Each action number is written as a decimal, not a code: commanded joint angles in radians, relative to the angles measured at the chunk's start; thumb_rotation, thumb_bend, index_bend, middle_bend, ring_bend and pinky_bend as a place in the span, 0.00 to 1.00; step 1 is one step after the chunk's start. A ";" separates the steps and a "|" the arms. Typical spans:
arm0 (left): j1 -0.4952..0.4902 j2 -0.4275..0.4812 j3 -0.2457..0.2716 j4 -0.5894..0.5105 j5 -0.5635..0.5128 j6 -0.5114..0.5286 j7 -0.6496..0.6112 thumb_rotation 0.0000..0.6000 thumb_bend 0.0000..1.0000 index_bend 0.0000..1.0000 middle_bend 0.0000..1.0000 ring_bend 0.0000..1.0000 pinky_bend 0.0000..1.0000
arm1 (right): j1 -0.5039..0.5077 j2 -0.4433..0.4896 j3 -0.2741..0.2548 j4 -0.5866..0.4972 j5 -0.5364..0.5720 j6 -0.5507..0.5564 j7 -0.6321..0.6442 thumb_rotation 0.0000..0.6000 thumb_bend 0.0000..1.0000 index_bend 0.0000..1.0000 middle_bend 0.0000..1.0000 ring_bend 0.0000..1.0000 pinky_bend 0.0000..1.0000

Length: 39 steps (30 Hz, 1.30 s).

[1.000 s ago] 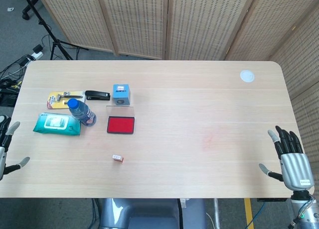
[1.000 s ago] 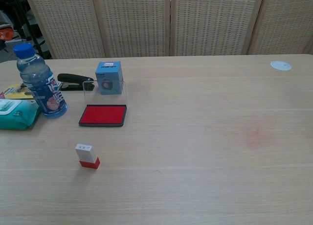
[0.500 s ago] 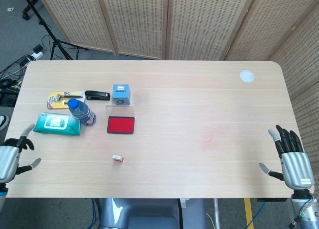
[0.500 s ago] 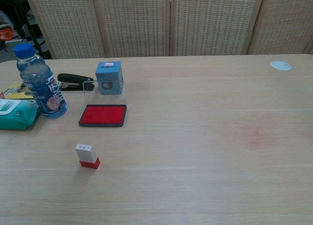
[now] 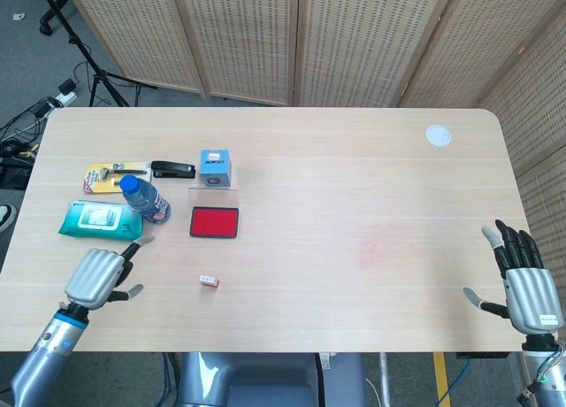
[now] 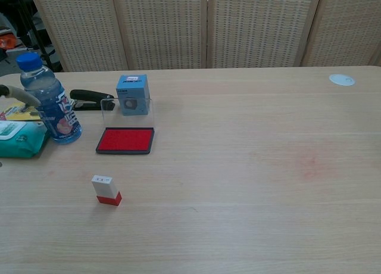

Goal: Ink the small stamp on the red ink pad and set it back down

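The small stamp [image 5: 209, 281], white with a red base, stands upright alone on the table near the front; the chest view shows the stamp [image 6: 106, 190] too. Behind it lies the red ink pad [image 5: 215, 222], its clear lid raised at the back; in the chest view the pad [image 6: 125, 140] is uncovered. My left hand [image 5: 99, 277] hovers over the table left of the stamp, a good hand's width away, holding nothing. One fingertip [image 6: 14, 93] shows at the chest view's left edge. My right hand [image 5: 526, 285] stays at the table's right front corner, fingers spread and empty.
A water bottle [image 5: 144, 198] and a green wipes pack [image 5: 100, 219] sit left of the pad, close to my left hand. A black stapler [image 5: 172, 169], a blue box [image 5: 214, 167] and a razor pack [image 5: 106, 175] lie behind. A white disc [image 5: 438, 134] is far right.
My left hand has swung in from the table's left edge to over the table, closer to the stamp. The right hand has barely shifted. Stamp and pad have not moved.
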 commanded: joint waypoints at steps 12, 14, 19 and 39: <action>-0.191 -0.147 -0.078 -0.094 -0.360 -0.234 0.207 1.00 0.22 0.40 0.96 0.93 0.84 | 0.002 0.000 0.001 0.007 0.014 -0.013 0.010 1.00 0.00 0.00 0.00 0.00 0.00; -0.204 -0.159 -0.080 -0.095 -0.391 -0.236 0.237 1.00 0.22 0.40 0.96 0.93 0.84 | 0.002 0.001 0.000 0.007 0.012 -0.012 0.012 1.00 0.00 0.00 0.00 0.00 0.00; -0.245 -0.189 -0.076 -0.104 -0.487 -0.221 0.350 1.00 0.25 0.42 0.96 0.93 0.84 | 0.001 0.001 0.000 0.007 0.013 -0.012 0.015 1.00 0.00 0.00 0.00 0.00 0.00; -0.320 -0.263 -0.044 -0.076 -0.632 -0.164 0.458 1.00 0.26 0.48 0.96 0.93 0.84 | 0.005 0.007 0.004 0.011 0.028 -0.027 0.039 1.00 0.00 0.00 0.00 0.00 0.00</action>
